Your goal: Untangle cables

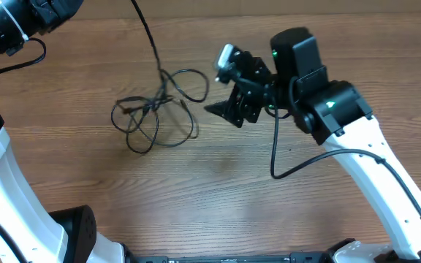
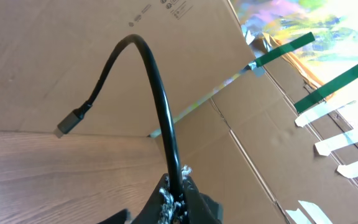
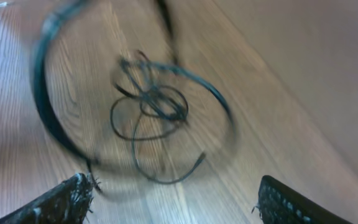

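1. We see the cables [image 1: 156, 115] as a loose knot of loops on the table [image 1: 218, 190], left of centre in the overhead view. One of them rises from the knot to the top edge of the frame.
2. The left gripper [image 2: 176, 200] is clamped tight on that rising cable (its plug [image 2: 67, 124] juts free at the left of the wrist view). If we haul on it with nothing pinning the rest, we judge the whole knot may come up as one lump, or cinch tighter.
3. The right gripper [image 3: 176, 200] hangs just right of the knot, jaws wide apart with nothing between them. Its wrist view is blurred, so we cannot single out one loop. Closing on the middle could catch several loops at once, and pulling would then only lock the crossings.
4. The left hold sits not far from the plug end, so a hard tug could slide the cable out of the jaws.
5. The right arm's own thick cord [image 1: 273, 146] dangles in the right half of the overhead view, and a low sweep risks snagging it.
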`<state>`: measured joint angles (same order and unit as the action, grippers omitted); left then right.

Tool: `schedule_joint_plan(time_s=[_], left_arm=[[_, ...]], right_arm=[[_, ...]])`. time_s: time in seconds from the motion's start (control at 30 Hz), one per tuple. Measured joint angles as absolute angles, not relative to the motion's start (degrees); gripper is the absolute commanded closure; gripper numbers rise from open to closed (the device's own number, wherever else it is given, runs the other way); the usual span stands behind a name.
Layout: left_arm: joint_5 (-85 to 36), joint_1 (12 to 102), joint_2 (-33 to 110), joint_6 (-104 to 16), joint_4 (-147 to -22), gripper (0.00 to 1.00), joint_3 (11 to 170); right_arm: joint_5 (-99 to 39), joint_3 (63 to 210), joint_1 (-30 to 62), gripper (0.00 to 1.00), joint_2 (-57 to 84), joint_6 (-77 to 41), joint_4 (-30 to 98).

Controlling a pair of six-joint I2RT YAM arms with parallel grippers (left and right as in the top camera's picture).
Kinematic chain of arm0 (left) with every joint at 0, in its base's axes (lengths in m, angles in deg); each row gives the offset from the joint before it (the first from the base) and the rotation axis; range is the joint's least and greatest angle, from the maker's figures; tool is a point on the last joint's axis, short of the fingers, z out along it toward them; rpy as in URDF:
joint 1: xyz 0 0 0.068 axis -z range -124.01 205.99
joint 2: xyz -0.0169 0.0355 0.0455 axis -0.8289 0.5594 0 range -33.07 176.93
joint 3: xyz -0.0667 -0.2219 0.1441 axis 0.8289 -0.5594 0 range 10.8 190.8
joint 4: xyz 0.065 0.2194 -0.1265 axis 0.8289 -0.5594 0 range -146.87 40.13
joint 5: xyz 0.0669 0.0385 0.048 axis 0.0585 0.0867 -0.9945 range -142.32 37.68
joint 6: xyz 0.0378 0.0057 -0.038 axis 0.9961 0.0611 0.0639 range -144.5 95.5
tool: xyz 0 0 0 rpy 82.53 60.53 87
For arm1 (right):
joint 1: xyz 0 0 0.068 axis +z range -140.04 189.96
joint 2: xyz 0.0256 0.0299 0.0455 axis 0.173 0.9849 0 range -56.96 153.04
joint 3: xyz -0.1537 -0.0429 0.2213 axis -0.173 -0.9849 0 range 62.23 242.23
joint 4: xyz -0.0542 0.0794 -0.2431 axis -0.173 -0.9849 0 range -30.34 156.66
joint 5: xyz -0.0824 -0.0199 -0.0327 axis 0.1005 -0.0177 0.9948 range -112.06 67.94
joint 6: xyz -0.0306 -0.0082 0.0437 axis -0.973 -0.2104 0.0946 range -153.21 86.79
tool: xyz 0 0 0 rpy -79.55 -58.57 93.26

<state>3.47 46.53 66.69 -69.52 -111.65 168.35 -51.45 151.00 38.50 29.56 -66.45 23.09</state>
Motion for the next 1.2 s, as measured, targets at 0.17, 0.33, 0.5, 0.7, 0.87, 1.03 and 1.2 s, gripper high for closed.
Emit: schedule_joint_plan(time_s=[0.17,0.33,0.5,0.7,0.87,1.03,1.2], left_arm=[[3.9,46.5,66.7,-69.5,-112.0,0.96,168.4],[4.7,46.5,66.7,-69.5,-112.2,0.96,168.4],[4.9,46.5,66.7,-69.3,-112.5,0.96,168.4],[5.1,42.9,66.7,-64.1,-120.0,0.96,168.5],[1.1,34.4,66.7,-53.6,-135.9,0.96,168.5],[-10.2,32.1,66.7,-41.5,-146.6,0.96,168.4],[-22.3,37.0,66.6,-36.8,-146.7,0.96,165.9]], right_arm=[[-46.8,151.0,43.6,0.19,29.6,-68.4,24.5],[-44.0,151.0,46.9,0.96,29.6,-69.3,24.8],[-43.0,151.0,47.2,0.96,29.6,-68.0,24.9],[-42.8,151.0,44.4,0.96,29.1,-65.4,25.0],[-42.8,151.0,36.4,0.96,24.4,-62.5,25.0],[-42.7,151.0,28.9,0.96,13.6,-60.7,25.3],[-42.9,151.0,25.9,0.96,5.1,-59.8,26.6]])
